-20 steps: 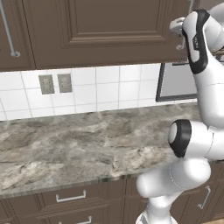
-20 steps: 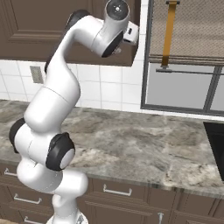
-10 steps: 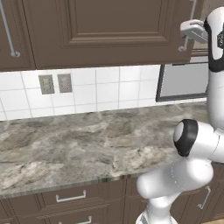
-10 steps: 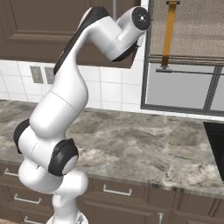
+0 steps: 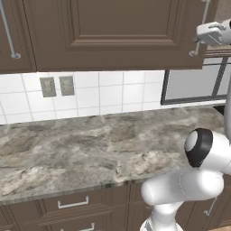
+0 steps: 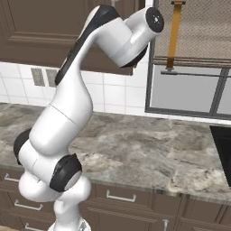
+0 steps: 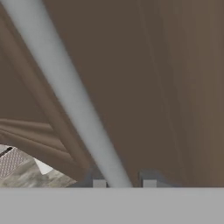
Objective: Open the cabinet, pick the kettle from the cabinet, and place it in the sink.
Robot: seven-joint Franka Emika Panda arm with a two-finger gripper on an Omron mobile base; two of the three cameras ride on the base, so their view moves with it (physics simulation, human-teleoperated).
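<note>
Dark brown cabinet [image 5: 113, 31], grey bar handle [image 7: 70, 96], grey-brown veined marble counter [image 5: 90, 149].

The white arm stands up tall from its base and reaches high. Its elbow bends near the top, and the hand points to the side. The gripper [image 5: 201, 34] is up at the top right of the left base view. In the hand view, the two small grey fingertips [image 7: 99, 183] sit close together, one on each side of the grey bar handle [image 7: 65, 92], closed on it.
</note>
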